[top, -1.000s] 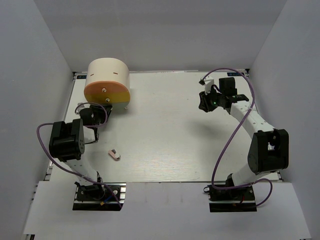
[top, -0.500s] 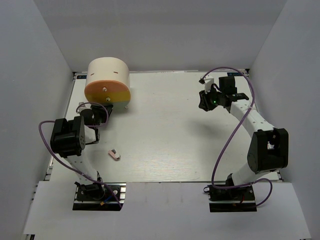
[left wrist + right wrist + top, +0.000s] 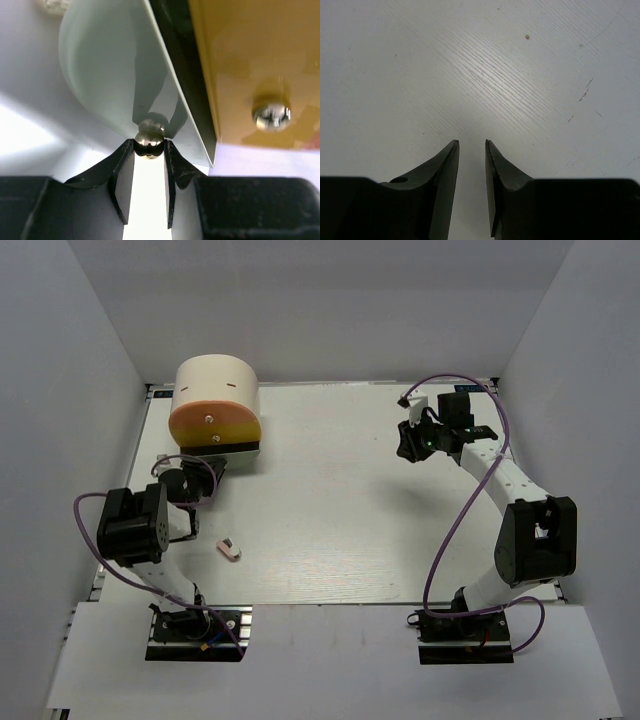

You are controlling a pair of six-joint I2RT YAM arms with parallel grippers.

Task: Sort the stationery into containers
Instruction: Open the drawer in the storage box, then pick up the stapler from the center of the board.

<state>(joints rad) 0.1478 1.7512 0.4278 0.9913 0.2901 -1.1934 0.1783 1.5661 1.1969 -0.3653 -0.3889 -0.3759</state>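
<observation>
The cream drum-shaped organizer (image 3: 215, 390) stands at the back left, its orange drawer (image 3: 205, 417) above its yellow drawer (image 3: 222, 433). My left gripper (image 3: 192, 478) is shut on the small metal knob (image 3: 148, 141) of a white lower drawer front (image 3: 105, 75), which stands out from the drum with a dark gap (image 3: 182, 75) behind it. The yellow drawer (image 3: 250, 55) and its knob (image 3: 271, 112) show beside it. The white-pink eraser (image 3: 230, 549) lies on the table near the left arm. My right gripper (image 3: 408, 446) is slightly open and empty over bare table (image 3: 495, 65). Pens and highlighters are out of view.
White walls enclose the table on the left, back and right. The left arm's purple cable (image 3: 95, 525) loops beside its elbow. The right arm's cable (image 3: 455, 515) arcs over the right half of the table.
My left gripper has drawn back toward the near edge with the knob in it, and a dark gap has opened under the yellow drawer. The right arm has not moved.
</observation>
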